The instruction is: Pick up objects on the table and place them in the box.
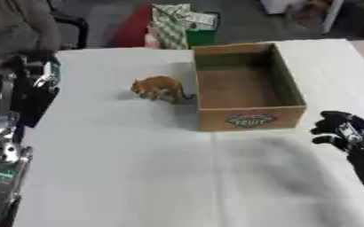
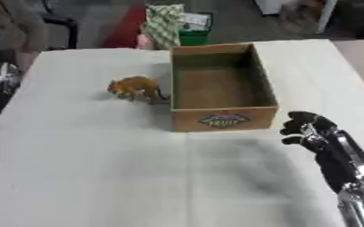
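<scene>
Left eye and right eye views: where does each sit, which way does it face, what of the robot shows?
Left eye view: in the head, facing down at the table; right hand open at right edge, left arm metalwork at left edge.
Right eye view: same head, set slightly to the right, facing down; right hand and forearm show more fully; left arm barely visible.
Shared: cardboard box, open and empty, and orange toy animal standing beside its left wall.

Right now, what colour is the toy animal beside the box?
Orange-brown; the toy animal shows best in the left eye view.
</scene>
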Controlling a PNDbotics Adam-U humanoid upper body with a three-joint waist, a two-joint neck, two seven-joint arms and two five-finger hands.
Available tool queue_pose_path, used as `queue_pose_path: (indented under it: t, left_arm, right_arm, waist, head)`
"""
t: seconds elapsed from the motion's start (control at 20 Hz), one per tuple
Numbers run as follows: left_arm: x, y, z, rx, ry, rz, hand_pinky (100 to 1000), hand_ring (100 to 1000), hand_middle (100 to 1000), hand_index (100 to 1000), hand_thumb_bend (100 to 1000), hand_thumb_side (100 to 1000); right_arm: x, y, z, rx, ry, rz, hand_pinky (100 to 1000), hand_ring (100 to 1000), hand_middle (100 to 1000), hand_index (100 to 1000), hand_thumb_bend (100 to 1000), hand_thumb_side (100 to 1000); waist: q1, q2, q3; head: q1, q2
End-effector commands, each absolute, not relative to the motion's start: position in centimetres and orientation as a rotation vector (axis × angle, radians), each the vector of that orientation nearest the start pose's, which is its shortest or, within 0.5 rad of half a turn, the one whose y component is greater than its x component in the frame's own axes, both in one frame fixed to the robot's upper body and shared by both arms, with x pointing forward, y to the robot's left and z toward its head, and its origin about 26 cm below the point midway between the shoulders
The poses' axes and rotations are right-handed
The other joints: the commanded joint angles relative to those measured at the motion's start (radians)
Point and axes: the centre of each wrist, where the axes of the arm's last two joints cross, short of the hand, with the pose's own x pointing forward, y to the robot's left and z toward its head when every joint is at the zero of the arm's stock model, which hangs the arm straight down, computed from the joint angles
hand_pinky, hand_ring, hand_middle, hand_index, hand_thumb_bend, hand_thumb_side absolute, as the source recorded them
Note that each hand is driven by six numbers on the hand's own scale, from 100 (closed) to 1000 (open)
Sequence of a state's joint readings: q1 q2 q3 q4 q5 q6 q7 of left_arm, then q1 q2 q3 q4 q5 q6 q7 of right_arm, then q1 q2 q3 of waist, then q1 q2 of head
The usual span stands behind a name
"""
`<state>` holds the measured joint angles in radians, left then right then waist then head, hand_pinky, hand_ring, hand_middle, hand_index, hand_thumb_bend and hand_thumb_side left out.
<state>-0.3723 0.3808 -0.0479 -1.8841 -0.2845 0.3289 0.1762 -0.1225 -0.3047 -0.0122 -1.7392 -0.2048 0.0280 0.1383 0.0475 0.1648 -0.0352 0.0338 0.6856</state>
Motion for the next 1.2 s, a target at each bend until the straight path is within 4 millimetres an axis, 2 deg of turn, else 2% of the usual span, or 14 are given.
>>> queue_pose_path:
  t: [0.05, 0.2, 0.4, 0.45, 0.65, 0.85, 1.05, 1.2]
  left_arm:
    - [32.9, 26.2, 22.8, 0.795, -1.932, -0.471, 641, 698, 717, 769, 132, 521]
    - [34.2, 25.8, 25.6, 0.887, -1.917, -0.584, 658, 713, 729, 781, 171, 468]
    - [36.3, 24.9, 28.6, 1.014, -1.853, -0.789, 705, 750, 756, 804, 270, 416]
    - [36.9, 24.6, 29.0, 1.048, -1.828, -0.85, 728, 764, 766, 817, 326, 412]
    - [39.9, 23.1, 30.5, 1.157, -1.692, -1.095, 772, 792, 790, 838, 455, 383]
    - [43.2, 21.3, 30.0, 1.174, -1.542, -1.235, 771, 790, 790, 833, 478, 328]
    - [46.3, 20.0, 27.8, 1.118, -1.391, -1.303, 770, 780, 775, 820, 507, 272]
    - [47.8, 19.3, 25.8, 1.072, -1.301, -1.334, 765, 768, 766, 811, 504, 257]
  right_arm:
    - [30.2, -30.1, 9.5, 0.06, -1.829, 0.278, 628, 672, 606, 758, 100, 580]
    - [30.2, -30.0, 9.4, 0.061, -1.827, 0.281, 628, 672, 606, 758, 100, 580]
    - [30.2, -30.0, 9.4, 0.064, -1.824, 0.286, 628, 672, 605, 758, 100, 580]
    - [30.2, -30.0, 9.4, 0.065, -1.824, 0.288, 628, 672, 605, 758, 100, 580]
    - [30.3, -29.9, 9.5, 0.069, -1.826, 0.296, 628, 672, 605, 758, 100, 578]
    - [30.3, -29.8, 9.5, 0.073, -1.824, 0.303, 628, 672, 606, 758, 100, 579]
    - [30.4, -29.6, 9.5, 0.081, -1.825, 0.313, 628, 672, 605, 758, 100, 579]
    - [30.4, -29.5, 9.5, 0.088, -1.825, 0.321, 629, 672, 606, 758, 100, 579]
  waist:
    - [0.0, -0.018, -0.003]
    - [0.001, -0.019, -0.011]
    - [0.004, -0.019, -0.022]
    - [0.005, -0.019, -0.024]
    - [0.006, -0.018, -0.035]
    - [0.007, -0.017, -0.047]
    - [0.007, -0.015, -0.062]
    - [0.007, -0.012, -0.076]
  head:
    - [0.004, -0.002]
    - [0.003, -0.005]
    - [0.006, -0.009]
    - [0.006, -0.011]
    - [0.008, -0.018]
    - [0.009, -0.025]
    - [0.014, -0.034]
    - [0.021, -0.039]
